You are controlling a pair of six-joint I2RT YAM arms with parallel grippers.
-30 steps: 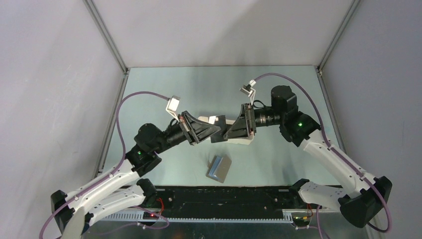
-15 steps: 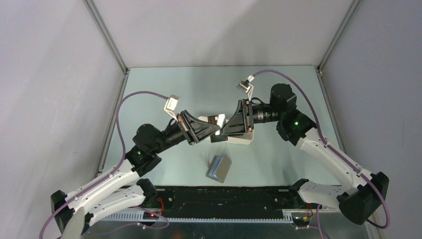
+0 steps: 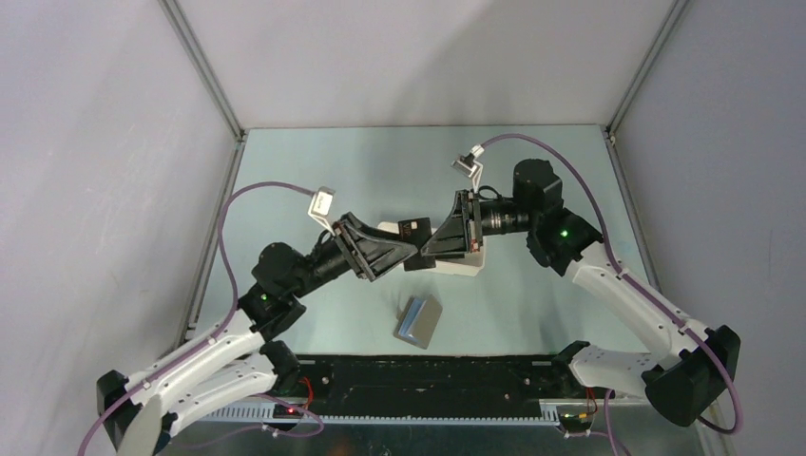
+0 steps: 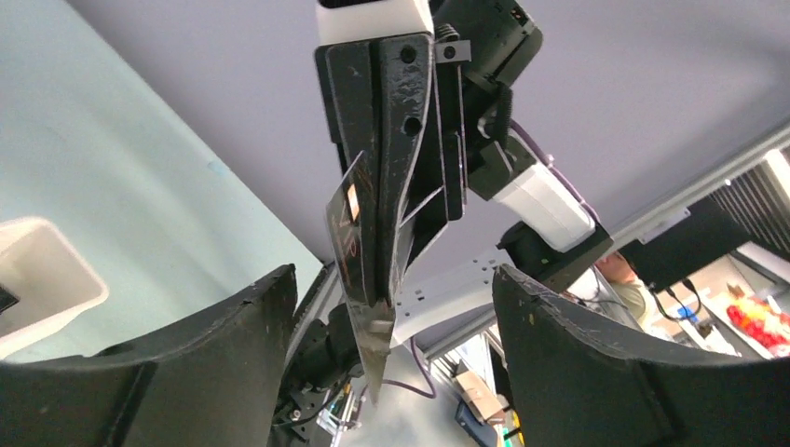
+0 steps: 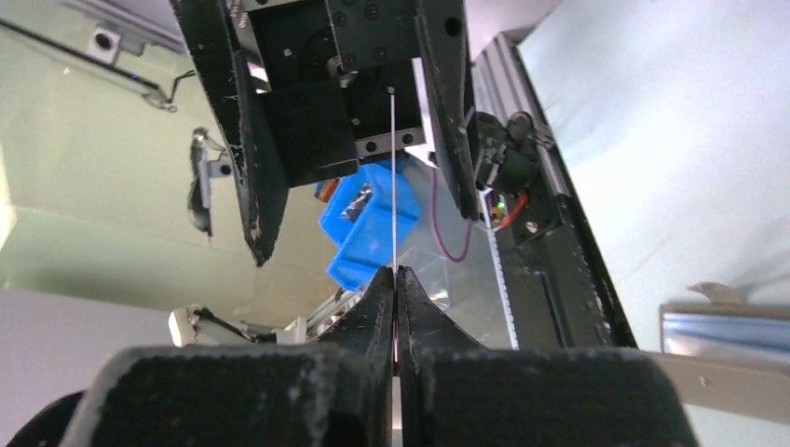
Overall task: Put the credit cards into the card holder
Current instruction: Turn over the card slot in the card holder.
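1. Two robot arms met in mid-air above the table [image 3: 532,190], their fingertips close together over a white tray [image 3: 463,265].
2. The right gripper [image 5: 395,279] was clamped tight on a black credit card [image 4: 352,233], pinching its two flat faces. The card stood edge-on, its free end reaching toward the other arm.
3. The left gripper [image 4: 391,275] had its jaws wide apart, one on each side of the card, touching neither face.
4. The card holder [image 3: 419,321] lay open on the table nearer the arm bases, well apart from the card, its silvery-blue lining showing.
5. The card looked light, thin, stiff and glossy, so it could pivot or slip in a narrow pinch.
6. It seemed best held by its flat faces near one end, leaving the other end free to slide into a pocket.
7. The holder looked light enough to skid when pushed, so it might need bracing.
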